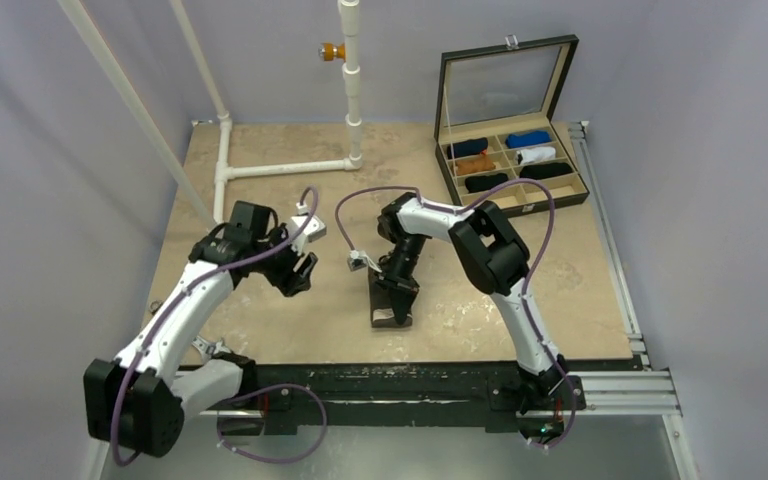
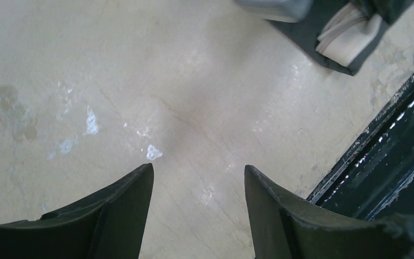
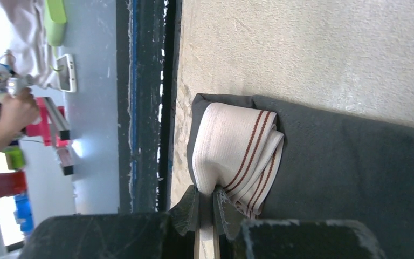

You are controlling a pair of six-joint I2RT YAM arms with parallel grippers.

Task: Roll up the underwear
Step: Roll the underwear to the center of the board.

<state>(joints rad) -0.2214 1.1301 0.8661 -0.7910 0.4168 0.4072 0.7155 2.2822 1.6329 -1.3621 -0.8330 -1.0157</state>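
R gripper [image 3: 205,200] jaws pinched tight on pale tan red-striped waistband [image 3: 232,145] of dark charcoal soft fabric underwear [image 3: 350,178], lying on beige marbled tabletop [image 3: 302,48] nr front edge. L gripper [image 2: 199,170] jaws apart, empty, clear of garment.
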